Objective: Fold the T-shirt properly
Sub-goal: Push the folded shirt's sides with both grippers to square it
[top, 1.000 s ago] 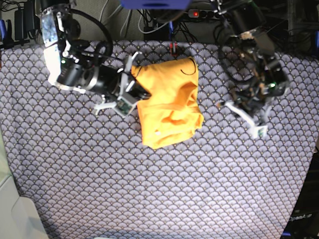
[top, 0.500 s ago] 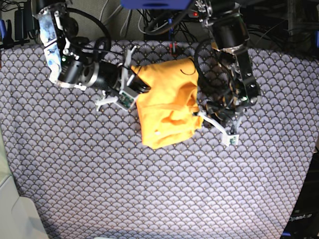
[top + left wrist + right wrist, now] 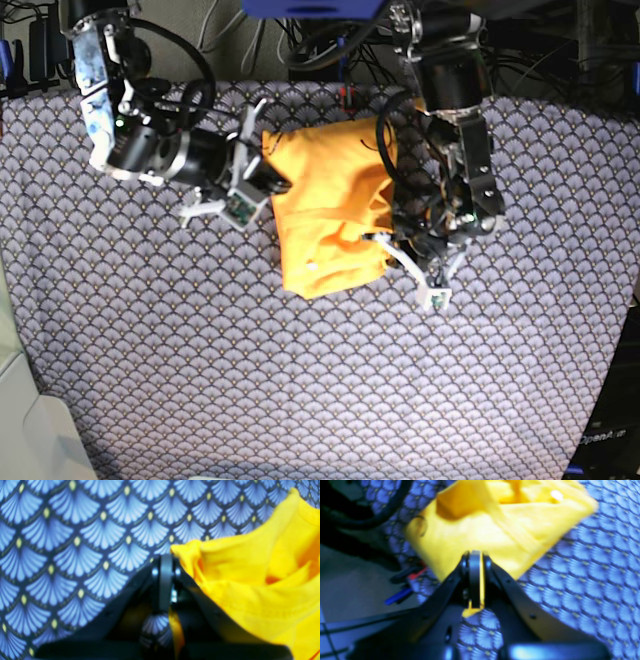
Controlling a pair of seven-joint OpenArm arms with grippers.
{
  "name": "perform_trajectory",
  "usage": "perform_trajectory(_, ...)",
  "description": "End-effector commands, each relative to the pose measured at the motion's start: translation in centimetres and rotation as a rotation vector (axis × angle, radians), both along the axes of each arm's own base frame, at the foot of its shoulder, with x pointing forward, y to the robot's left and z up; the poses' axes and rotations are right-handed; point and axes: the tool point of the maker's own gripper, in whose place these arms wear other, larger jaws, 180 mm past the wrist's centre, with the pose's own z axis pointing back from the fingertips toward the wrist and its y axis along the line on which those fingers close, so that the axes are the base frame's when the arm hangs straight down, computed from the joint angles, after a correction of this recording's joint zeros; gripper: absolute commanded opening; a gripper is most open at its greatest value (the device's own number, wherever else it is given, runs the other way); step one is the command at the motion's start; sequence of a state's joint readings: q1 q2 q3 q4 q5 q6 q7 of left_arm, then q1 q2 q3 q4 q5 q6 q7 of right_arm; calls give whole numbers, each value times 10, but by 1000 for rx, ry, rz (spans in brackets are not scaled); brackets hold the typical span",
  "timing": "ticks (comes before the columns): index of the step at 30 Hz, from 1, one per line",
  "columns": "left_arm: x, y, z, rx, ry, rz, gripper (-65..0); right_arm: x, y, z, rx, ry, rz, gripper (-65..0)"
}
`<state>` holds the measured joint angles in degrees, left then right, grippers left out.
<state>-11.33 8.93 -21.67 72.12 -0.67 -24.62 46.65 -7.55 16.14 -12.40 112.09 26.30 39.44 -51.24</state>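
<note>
The orange-yellow T-shirt (image 3: pixel 330 205) lies bunched into a rough rectangle on the middle of the table, with creases and a raised fold on its right side. My right gripper (image 3: pixel 268 178) is at the shirt's upper left edge. In the right wrist view this gripper (image 3: pixel 475 577) is shut on the T-shirt (image 3: pixel 495 530), and a small tab of fabric pokes out behind the pads. My left gripper (image 3: pixel 378 240) is at the shirt's lower right edge. In the left wrist view it (image 3: pixel 165 575) is shut, its tip touching the corner of the T-shirt (image 3: pixel 250 562).
A purple-grey fan-patterned cloth (image 3: pixel 300 380) covers the whole table. Cables and a power strip (image 3: pixel 400 28) lie beyond the back edge. A pale object (image 3: pixel 30 430) sits at the front left corner.
My left arm swung in from the right and lowered its shut gripper to the shirt's lower right edge. My right gripper shifted slightly left and back, still holding the shirt's edge.
</note>
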Motion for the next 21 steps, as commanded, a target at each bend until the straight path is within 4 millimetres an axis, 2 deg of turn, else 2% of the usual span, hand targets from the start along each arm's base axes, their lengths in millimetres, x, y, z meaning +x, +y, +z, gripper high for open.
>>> perform_trajectory(1,16,-3,16,-22,-54,1,-650,6,1,13,33,-42,5,-650)
perform_trajectory(8,20,-21,6,-126,-41,8,-650,11,-13,14,16,-49,-30,-650)
perform_trajectory(14,30,-32,4,-175,-27,1,-650,6,-15,10,10,-35,-27,-650)
perform_trajectory(18,37,-32,10,-178,-38,1,-650,4,-15,8,10,-30,-28,-650)
perform_trajectory(21,44,-25,27,-160,-81,8,-650,5,-13,9,11,-33,-23,-650)
